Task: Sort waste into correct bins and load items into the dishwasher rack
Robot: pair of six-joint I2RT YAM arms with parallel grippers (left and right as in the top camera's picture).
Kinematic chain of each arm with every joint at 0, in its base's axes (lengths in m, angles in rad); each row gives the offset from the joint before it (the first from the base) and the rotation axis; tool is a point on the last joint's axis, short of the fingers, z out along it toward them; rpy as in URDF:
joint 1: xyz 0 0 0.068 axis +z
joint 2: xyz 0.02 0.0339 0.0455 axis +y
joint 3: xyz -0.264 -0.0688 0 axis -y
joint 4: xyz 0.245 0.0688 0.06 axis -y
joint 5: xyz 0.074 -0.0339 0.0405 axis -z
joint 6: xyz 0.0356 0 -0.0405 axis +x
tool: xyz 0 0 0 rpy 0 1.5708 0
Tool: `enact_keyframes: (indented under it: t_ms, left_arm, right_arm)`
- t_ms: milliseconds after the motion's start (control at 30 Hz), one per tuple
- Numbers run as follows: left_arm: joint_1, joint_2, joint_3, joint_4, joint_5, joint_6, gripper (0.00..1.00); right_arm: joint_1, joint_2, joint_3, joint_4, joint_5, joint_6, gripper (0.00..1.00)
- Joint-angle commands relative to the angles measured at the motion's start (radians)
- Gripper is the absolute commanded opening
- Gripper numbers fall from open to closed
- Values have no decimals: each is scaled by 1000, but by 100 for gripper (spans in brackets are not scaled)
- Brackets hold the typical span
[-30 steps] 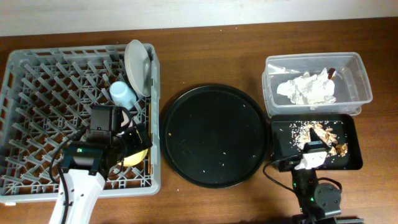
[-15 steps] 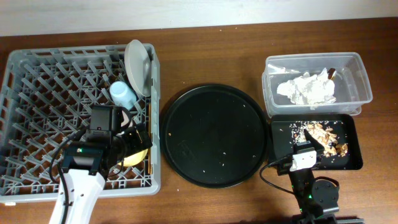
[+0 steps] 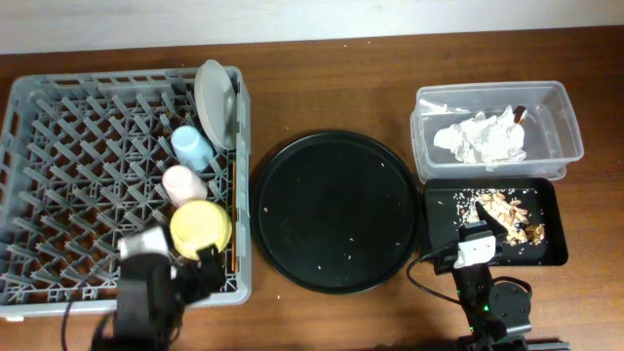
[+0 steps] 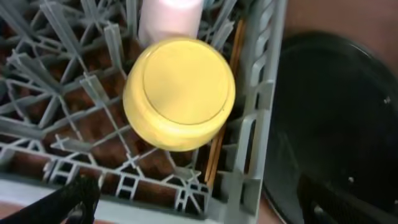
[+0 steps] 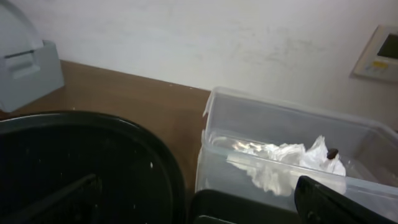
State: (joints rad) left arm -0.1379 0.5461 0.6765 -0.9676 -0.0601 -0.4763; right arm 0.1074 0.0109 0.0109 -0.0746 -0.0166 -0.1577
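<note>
A pale panel (image 5: 380, 50) on the wall in the right wrist view has a face too blurred to read. A small dark bit (image 3: 521, 114) beside the tissue wad (image 3: 483, 138) in the clear tub (image 3: 561, 117) is too small to name. The chopsticks (image 4: 221, 124) lie along the right wall of the rack (image 3: 58, 146), partly hidden behind the yellow bowl (image 3: 200, 227), so their number cannot be told. The pink cup (image 3: 183, 183) is cut off at the top of the left wrist view.

The left hand (image 4: 196, 186) hangs over the rack's front right corner, fingers wide apart and empty, just clear of the upturned bowl. The right hand (image 5: 198, 180) is also spread wide and holds nothing, at the near edge of the shallow black tray (image 3: 551, 249), where the food scraps (image 3: 502, 208) lie.

In the rack, the plate (image 3: 216, 102) stands on edge at the back right corner, with the blue cup (image 3: 192, 148), pink cup and bowl in a row before it. The round black tray (image 3: 336, 210) sits on the table (image 3: 322, 78) between rack and bins, flecked with crumbs.
</note>
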Motion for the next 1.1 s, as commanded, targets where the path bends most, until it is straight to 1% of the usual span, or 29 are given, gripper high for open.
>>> enact_keyframes:
  t_ms: [0,67,100,133,200,267,333,467,500,600,667,1067]
  left_arm:
    - [4,-290,-175,76,-30,2,99]
    - [23,-432,-265,243,-50,2,99]
    - [43,-472,-299,341,-42,2,99]
    - [66,-504,-343,472,-23,2,99]
    - [97,-537,-428,691,3,14,99]
    - [111,-541,-501,834,40,63,99]
    - [111,-541,-579,919,58,89,99]
    - [111,-541,-669,900,78,257,99]
    - [110,-541,-668,888,86,362,99]
    - [107,-541,-668,887,92,559,99]
    - [107,-541,-668,887,91,580,99]
    - [108,-541,-668,888,91,579,99]
  right_arm:
    - [3,-7,-5,-4,-9,1,99]
    - [3,-7,-5,-4,-9,1,99]
    - [3,-7,-5,-4,-9,1,99]
    - [3,-7,-5,-4,-9,1,99]
    - [3,-7,-5,-4,-9,1,99]
    - [3,-7,-5,-4,-9,1,99]
    - [3,-7,-5,-4,-9,1,99]
    - [3,-7,-5,-4,-9,1,99]
    - [3,-7,-5,-4,-9,1,99]
    - [3,-7,-5,-4,-9,1,99]
    - [3,-7,-5,-4,-9,1,99]
    - [3,-7,-5,-4,-9,1,99]
